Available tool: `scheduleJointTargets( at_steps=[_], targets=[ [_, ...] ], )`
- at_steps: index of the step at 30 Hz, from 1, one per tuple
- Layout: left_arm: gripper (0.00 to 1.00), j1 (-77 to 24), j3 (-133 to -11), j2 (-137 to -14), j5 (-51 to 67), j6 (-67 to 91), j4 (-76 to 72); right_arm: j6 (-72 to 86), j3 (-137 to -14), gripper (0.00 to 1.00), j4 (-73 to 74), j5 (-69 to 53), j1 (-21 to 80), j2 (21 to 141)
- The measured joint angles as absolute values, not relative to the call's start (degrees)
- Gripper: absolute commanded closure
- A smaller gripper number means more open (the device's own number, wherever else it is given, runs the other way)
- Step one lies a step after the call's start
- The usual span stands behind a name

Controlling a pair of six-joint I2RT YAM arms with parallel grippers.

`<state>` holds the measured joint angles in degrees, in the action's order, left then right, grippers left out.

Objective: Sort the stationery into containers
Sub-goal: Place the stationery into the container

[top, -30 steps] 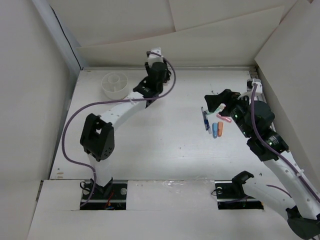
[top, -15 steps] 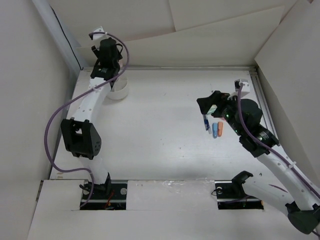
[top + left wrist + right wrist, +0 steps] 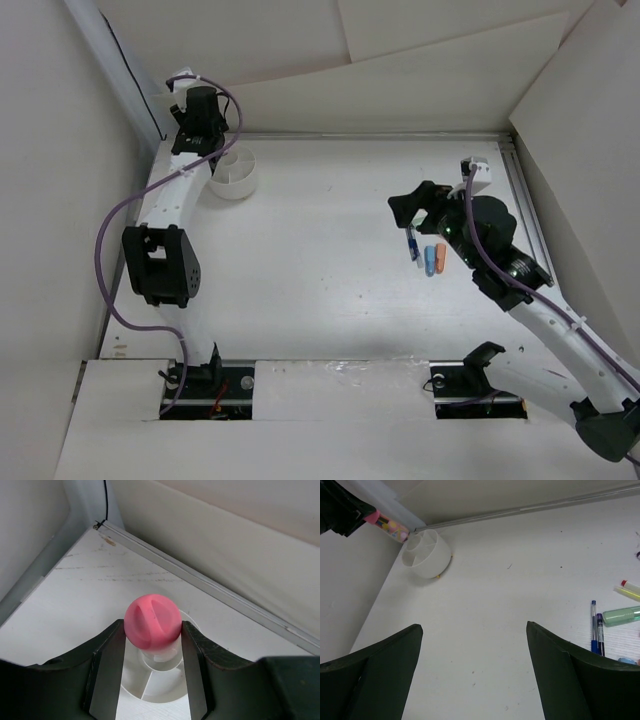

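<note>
My left gripper [image 3: 152, 630] is shut on a short tube with a round pink cap [image 3: 152, 619], holding it just above the white divided container [image 3: 159, 680]. From above, the left gripper [image 3: 205, 140] hangs over the container [image 3: 240, 188] at the table's far left corner. The right wrist view shows the same tube [image 3: 387, 524] at the container's [image 3: 426, 554] left rim. My right gripper [image 3: 474, 626] is open and holds nothing; seen from above, this gripper [image 3: 412, 205] hovers beside the pens [image 3: 412, 243], a blue piece [image 3: 430, 262] and an orange piece [image 3: 441, 256].
In the right wrist view, blue pens [image 3: 594, 630], a green tube [image 3: 622, 615] and a yellow marker [image 3: 630, 591] lie at the right edge. Cardboard walls [image 3: 400, 80] close in the table at the back and sides. A metal rail [image 3: 210, 587] runs along the back wall.
The left arm swung from the table's back middle to the far left corner, carrying the tube over the container. The right gripper shifted left, its jaws narrowing slightly.
</note>
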<state>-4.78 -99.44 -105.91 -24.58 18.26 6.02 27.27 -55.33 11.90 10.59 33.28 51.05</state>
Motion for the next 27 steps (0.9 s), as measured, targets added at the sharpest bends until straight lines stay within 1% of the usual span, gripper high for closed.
scheduleJointTargets(
  at_steps=[17,26,27],
  targets=[
    [0.86,-5.0,-96.1,-106.5,-22.4,17.8,3.2,27.2,-55.3,0.1,11.9,11.6,34.2,52.3],
    [0.86,-6.8,-94.7,-107.9,-23.7,16.1,2.1,27.2,-55.3,0.1,11.9,12.0,34.2,52.3],
    [0.83,-7.0,-94.2,-107.9,-23.8,15.8,2.0,27.2,-55.3,0.1,11.9,12.2,34.2,52.3]
  ],
)
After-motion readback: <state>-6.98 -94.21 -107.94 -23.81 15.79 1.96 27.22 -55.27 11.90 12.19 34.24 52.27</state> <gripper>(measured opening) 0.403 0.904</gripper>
